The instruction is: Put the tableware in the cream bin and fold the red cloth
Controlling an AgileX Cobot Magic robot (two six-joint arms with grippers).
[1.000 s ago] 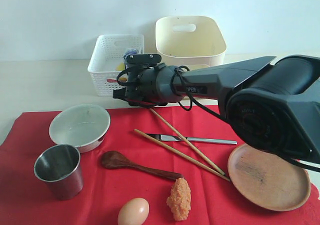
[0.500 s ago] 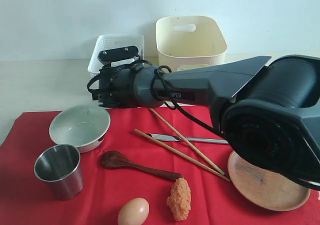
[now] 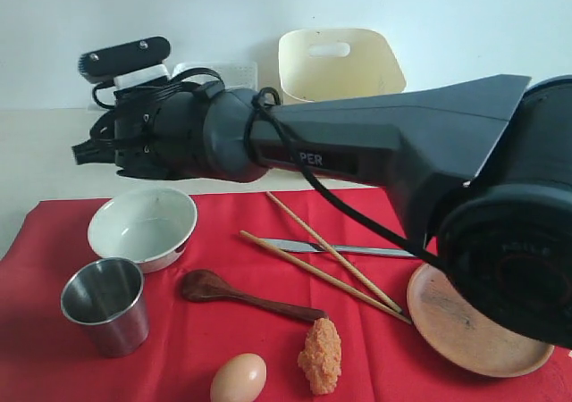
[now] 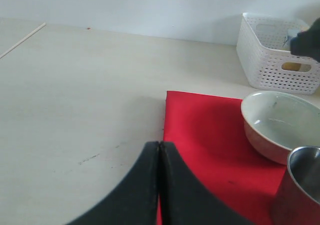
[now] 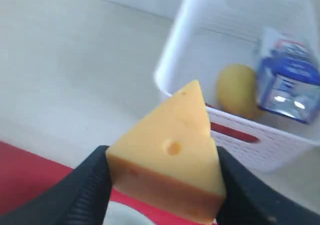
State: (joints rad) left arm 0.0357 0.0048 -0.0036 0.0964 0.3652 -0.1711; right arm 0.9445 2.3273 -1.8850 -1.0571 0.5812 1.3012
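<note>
**Right arm swings left, cheese wedge in its grip**

Since a second ago the right arm (image 3: pixel 357 152) has swept from mid-scene toward the left of the exterior view. The right gripper (image 3: pixel 89 150) now hangs over the table (image 3: pixel 45 152), and the arm hides most of the white perforated basket (image 4: pixel 270 65).

A plain pale wall (image 3: pixel 179 9) closes the room at the back, and the table is a light, matte wood tone. The red cloth (image 3: pixel 223 348) lies flat and unfolded across the table's near part. The cream bin (image 3: pixel 340 71) stands at the back, off the cloth.

All the tableware sits on the cloth, outside the bin:
- the brown plate (image 3: pixel 474 326)
- the white bowl (image 3: pixel 143 226)
- the steel cup (image 3: pixel 105 305)
- two chopsticks (image 3: pixel 326 272) lying across the knife (image 3: pixel 375 251)
- the dark spoon (image 3: pixel 246 297)

An egg (image 3: pixel 239 378) and an orange lump (image 3: pixel 320 355) lie at the near edge.

The right fingers (image 5: pixel 85 195) are clamped on a yellow cheese wedge (image 5: pixel 170 150). A lemon (image 5: pixel 239 90) and a milk carton (image 5: pixel 287 82) sit in the basket. The left fingers (image 4: pixel 140 185) are pressed together and empty, above the cloth's edge.
</note>
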